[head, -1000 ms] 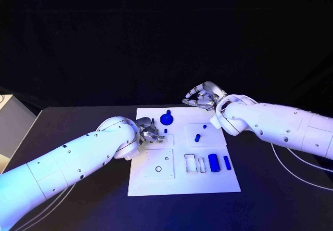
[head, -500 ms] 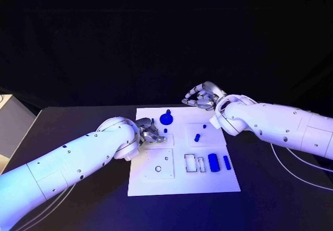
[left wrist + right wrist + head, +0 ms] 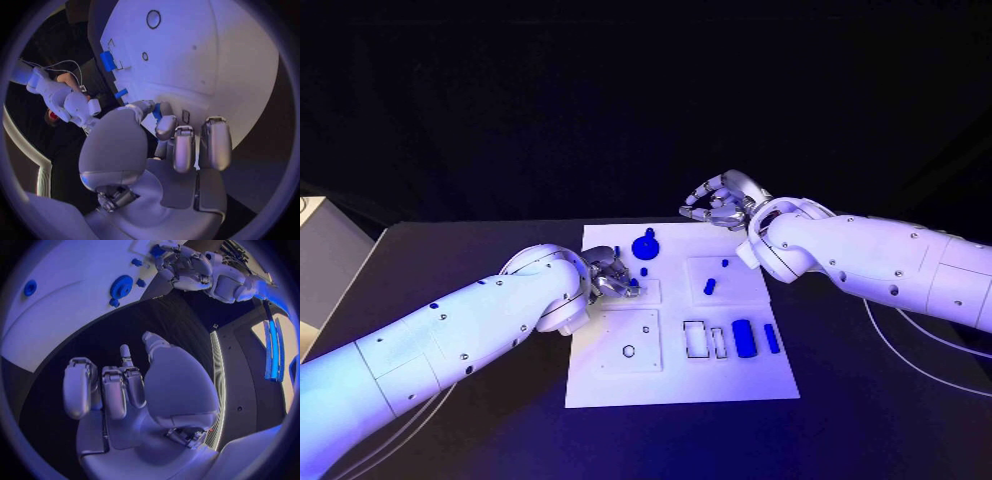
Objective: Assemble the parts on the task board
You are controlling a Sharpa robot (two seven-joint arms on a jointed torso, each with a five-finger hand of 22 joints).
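Left hand (image 3: 615, 277) was over the board's (image 3: 678, 380) left side, near its far end. Wrist view showed a small blue part (image 3: 157, 110) pinched between its thumb and a fingertip (image 3: 165, 127); the other fingers were curled in alongside.

Right hand (image 3: 720, 203) hung above the table (image 3: 459, 250) just past the board's far edge. Its fingers (image 3: 115, 390) were curled in towards the palm, with nothing in them.

On the board:
- round blue part (image 3: 646, 245) near the far edge
- small blue peg (image 3: 710, 286) and a smaller bit (image 3: 724, 264) in the right square recess
- fat blue cylinder (image 3: 744, 338) and a thinner blue bar (image 3: 772, 338) side by side, near the right edge
- two empty rectangular slots (image 3: 704, 340) just left of the cylinder
- plate with a small hole (image 3: 629, 351) on the near left
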